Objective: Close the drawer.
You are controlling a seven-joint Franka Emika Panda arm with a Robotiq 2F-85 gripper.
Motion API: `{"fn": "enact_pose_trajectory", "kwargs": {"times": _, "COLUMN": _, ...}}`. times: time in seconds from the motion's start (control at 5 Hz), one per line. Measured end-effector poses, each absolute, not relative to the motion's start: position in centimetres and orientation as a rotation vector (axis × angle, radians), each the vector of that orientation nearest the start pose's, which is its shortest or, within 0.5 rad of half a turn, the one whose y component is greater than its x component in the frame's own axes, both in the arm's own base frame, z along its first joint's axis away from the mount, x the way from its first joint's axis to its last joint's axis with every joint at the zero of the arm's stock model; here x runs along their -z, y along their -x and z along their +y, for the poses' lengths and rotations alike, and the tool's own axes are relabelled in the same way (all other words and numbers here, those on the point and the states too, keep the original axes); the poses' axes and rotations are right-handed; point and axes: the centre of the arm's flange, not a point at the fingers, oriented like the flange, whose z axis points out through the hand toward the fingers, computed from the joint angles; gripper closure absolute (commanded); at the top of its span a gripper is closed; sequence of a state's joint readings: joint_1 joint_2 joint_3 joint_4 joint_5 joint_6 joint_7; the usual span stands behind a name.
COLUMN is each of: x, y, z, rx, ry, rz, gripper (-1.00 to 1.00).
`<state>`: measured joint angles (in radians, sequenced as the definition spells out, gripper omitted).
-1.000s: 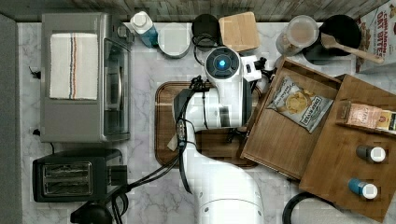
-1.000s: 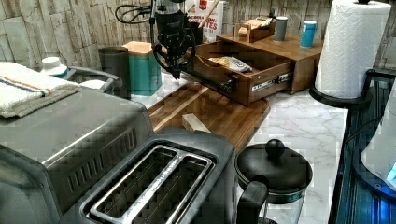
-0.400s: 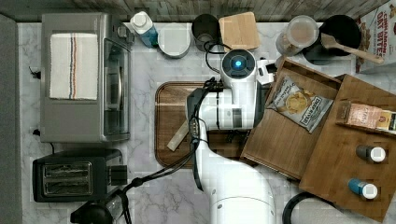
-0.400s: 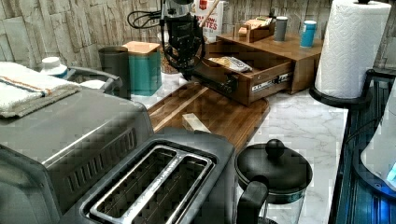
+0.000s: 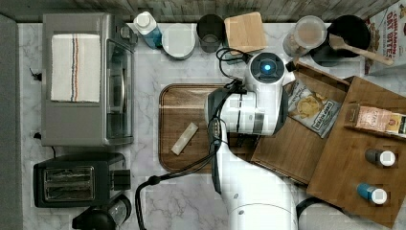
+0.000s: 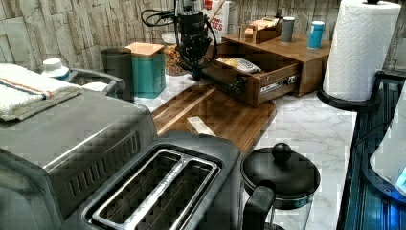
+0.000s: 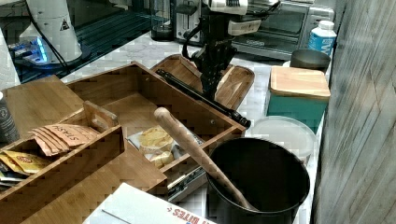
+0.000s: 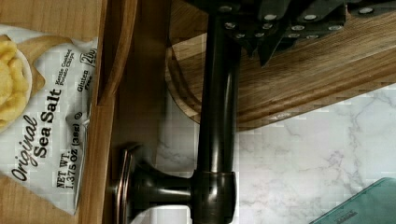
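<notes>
White marble counter fills the top view, with a toaster oven at upper left and a toaster at lower left. At right sits a wooden cabinet, its drawer pulled open toward the picture's centre. The drawer's front edge, its long axis, runs diagonally from upper right to lower left, and its dark bar handle faces a wooden tray at centre. A chip bag lies inside the drawer. The white robot arm rises from the bottom edge. Compared with a second ago, its wrist has shifted right toward the drawer. The gripper hangs beside the handle; whether its fingers are open cannot be told.
</notes>
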<state>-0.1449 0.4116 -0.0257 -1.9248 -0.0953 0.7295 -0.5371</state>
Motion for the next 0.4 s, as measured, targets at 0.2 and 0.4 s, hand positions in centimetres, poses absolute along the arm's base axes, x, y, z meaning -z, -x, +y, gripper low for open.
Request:
{"fn": "enact_pose_trajectory", "kwargs": {"times": 0.2, "x": -27.3, "y": -61.0, "z": -12.0, "rx": -0.084, "ry": 3.123, "rz": 0.600, "gripper": 1.00}}
{"fn": "enact_pose_trajectory", "kwargs": {"times": 0.4, "x": -27.2, "y": -60.7, "z": -13.7, "rx": -0.136, "ry": 3.138, "rz": 0.532, "gripper": 1.00}}
